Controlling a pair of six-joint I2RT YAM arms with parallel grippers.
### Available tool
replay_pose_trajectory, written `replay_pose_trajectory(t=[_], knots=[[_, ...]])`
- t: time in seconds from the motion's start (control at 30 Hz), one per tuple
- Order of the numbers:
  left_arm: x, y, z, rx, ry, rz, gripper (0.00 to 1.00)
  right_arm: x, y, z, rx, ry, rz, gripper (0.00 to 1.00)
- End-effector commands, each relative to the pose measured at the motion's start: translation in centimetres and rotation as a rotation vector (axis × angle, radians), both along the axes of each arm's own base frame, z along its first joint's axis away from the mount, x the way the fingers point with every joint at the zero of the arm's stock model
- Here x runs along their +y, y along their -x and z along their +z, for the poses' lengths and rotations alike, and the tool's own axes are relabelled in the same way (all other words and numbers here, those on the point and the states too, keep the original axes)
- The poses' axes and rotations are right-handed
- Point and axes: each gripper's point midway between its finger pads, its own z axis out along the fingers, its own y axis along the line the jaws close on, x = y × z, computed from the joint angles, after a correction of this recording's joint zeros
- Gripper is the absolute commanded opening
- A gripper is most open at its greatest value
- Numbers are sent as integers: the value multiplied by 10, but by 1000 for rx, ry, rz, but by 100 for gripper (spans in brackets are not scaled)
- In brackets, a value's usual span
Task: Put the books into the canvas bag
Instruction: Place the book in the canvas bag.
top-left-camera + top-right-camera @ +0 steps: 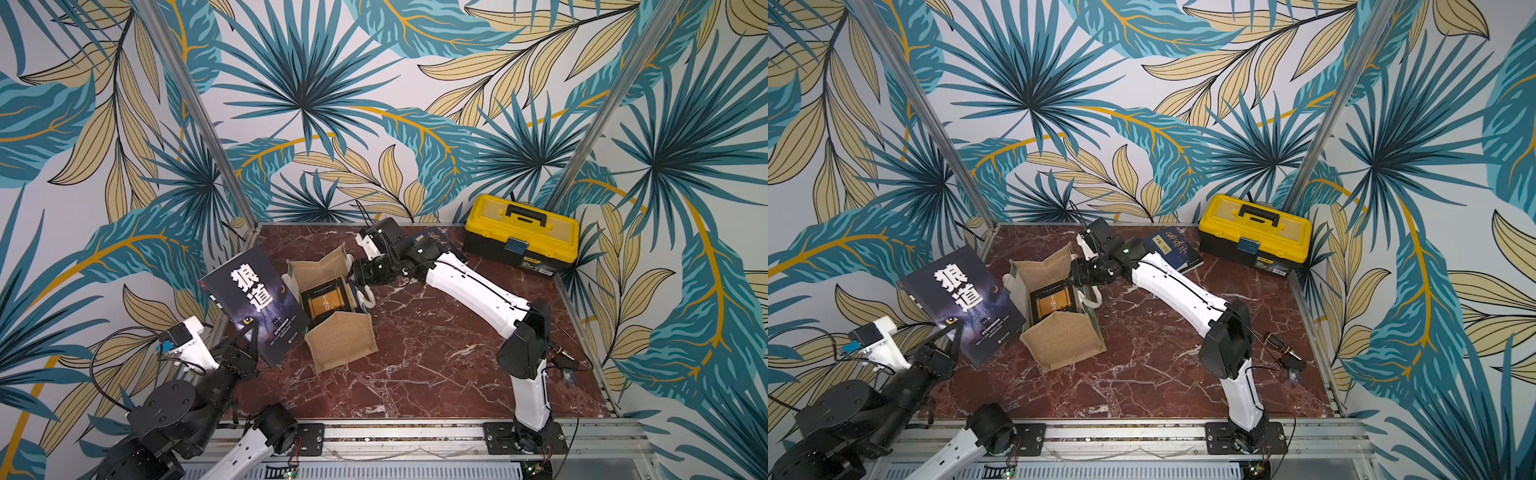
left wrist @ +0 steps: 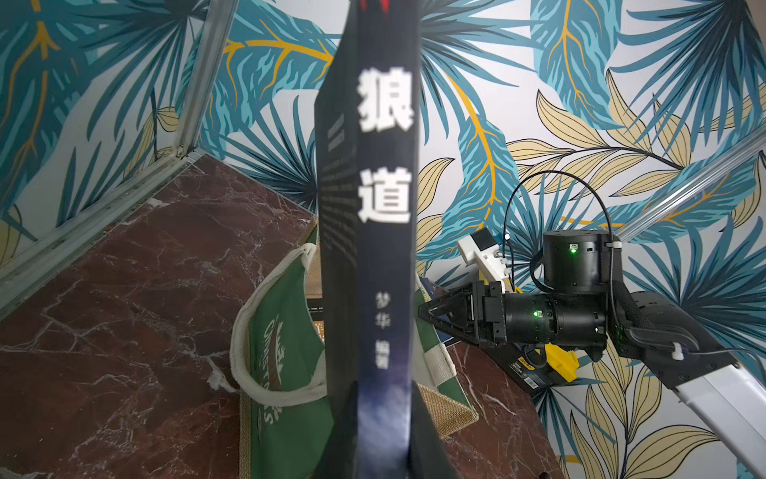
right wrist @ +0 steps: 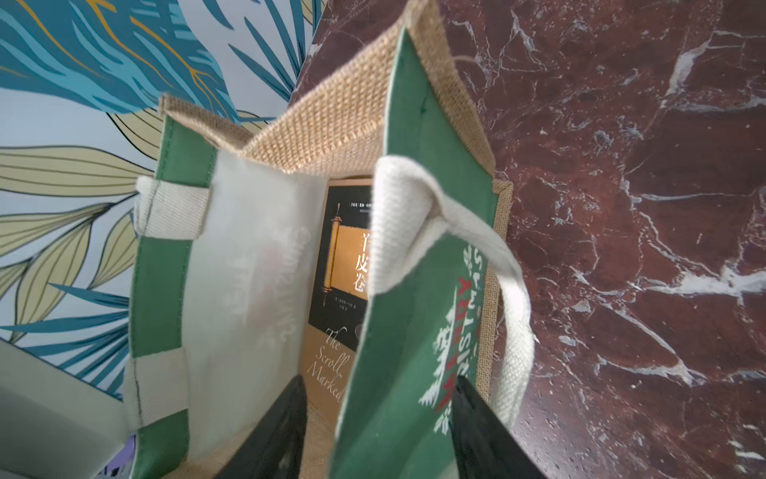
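Note:
A dark navy book (image 1: 253,299) (image 1: 963,299) with a big white title hangs tilted in the air, left of the canvas bag. My left gripper (image 1: 248,334) (image 1: 951,332) (image 2: 383,382) is shut on its lower edge. The canvas bag (image 1: 340,343) (image 1: 1063,343) (image 3: 418,166) stands open-topped on the table, tan with green-and-white panels. A black-and-gold book (image 1: 326,301) (image 1: 1052,303) (image 3: 348,257) lies inside it. My right gripper (image 1: 359,278) (image 1: 1077,274) (image 3: 378,379) is open at the bag's right wall. One finger is inside and one outside the green panel.
A third navy book (image 1: 1173,247) (image 1: 430,239) lies at the back, partly behind the right arm. A yellow-and-black toolbox (image 1: 521,232) (image 1: 1254,232) sits in the back right corner. A small black object (image 1: 1287,357) lies near the right edge of the marble table (image 1: 415,374).

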Motion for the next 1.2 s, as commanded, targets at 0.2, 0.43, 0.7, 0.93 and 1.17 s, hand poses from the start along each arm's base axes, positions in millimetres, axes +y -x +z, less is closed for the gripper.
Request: replay_pose_trajectory(t=[0.2,0.43,0.7,0.93,1.17], knots=[[-17,-20,9,28,0,3,1,3,13,-28,49,144,48,54],[-36,-36,24,58,-38,-28,1,-8,11,-20,7,162,12,14],[-65,-56,69,3,-68,-101,1,-22,23,-15,10,134,-9,0],[-92,-76,82,6,-87,-157,1,-30,41,-13,43,65,-21,0],[-128,-101,31,153,-125,-226,2,-39,50,-13,60,34,-44,0]])
